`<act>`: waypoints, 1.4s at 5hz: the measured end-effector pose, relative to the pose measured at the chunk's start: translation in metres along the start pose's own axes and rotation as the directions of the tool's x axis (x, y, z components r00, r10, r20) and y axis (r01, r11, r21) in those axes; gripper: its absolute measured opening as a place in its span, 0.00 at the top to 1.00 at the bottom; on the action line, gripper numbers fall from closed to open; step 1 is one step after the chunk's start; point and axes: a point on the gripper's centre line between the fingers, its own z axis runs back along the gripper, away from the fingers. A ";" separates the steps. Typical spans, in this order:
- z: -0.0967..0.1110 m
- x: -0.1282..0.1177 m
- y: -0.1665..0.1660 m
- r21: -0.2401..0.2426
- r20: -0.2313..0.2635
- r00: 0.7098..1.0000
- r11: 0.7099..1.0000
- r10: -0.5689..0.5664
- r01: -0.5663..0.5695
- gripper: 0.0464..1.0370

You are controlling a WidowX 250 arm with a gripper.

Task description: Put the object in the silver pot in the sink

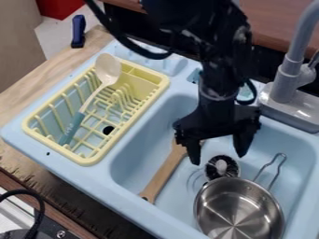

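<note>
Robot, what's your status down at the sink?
End effector open above sink, empty. Silver pot in sink, nothing inside. Round black-and-white item by pot's rim.

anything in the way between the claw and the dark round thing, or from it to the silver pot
Nothing visible between the claw and the dark round thing; toward the silver pot, only its rim.

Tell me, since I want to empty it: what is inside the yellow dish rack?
A spoon lies in the dish rack, pale head toward the far end, blue-green handle toward the near end. A dark round spot also shows. What lies under the spoon is covered.
</note>
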 end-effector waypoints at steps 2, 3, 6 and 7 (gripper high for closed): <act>-0.010 -0.014 0.004 0.007 0.008 1.000 1.000 -0.028 0.028 0.04; -0.013 -0.016 0.007 0.005 0.022 0.999 0.999 -0.037 0.036 0.04; -0.014 -0.013 0.004 -0.009 0.038 0.999 0.999 -0.033 0.033 0.59; -0.013 -0.010 0.005 -0.004 0.042 0.999 1.000 -0.022 0.022 0.81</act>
